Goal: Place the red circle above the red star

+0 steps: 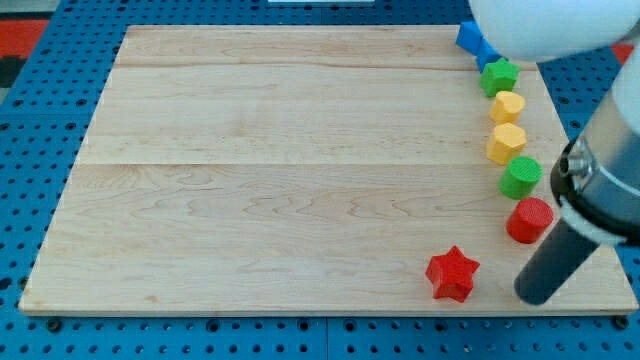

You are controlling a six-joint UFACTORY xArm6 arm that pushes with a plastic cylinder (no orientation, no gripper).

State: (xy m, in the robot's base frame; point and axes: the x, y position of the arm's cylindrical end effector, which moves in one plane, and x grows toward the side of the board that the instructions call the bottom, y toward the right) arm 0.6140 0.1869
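Eight coloured blocks lie on a pale wooden board (300,150), all of them near its right edge, with a blue pegboard surface (30,150) showing around the board. From the view's top downward the column reads: two blue blocks (472,40) packed close together, their shapes partly hidden by the white arm housing (550,25); a green star-like block (499,76); a yellow block (508,106) touching a second yellow block (506,143), apparently hexagonal; a green round block (521,177); and the red circle (529,220). The red star (452,273) sits apart from this column, toward the view's bottom and to the left of the red circle, near the board's bottom edge. The red circle thus lies above and to the right of the red star, not directly over it. The dark rod descends from the view's right, and my tip (534,296) rests on the board just to the right of the red star and directly below the red circle, close to the circle without clearly touching either block. The arm carries no pincer, only this rod, so there is no open or closed state to report.
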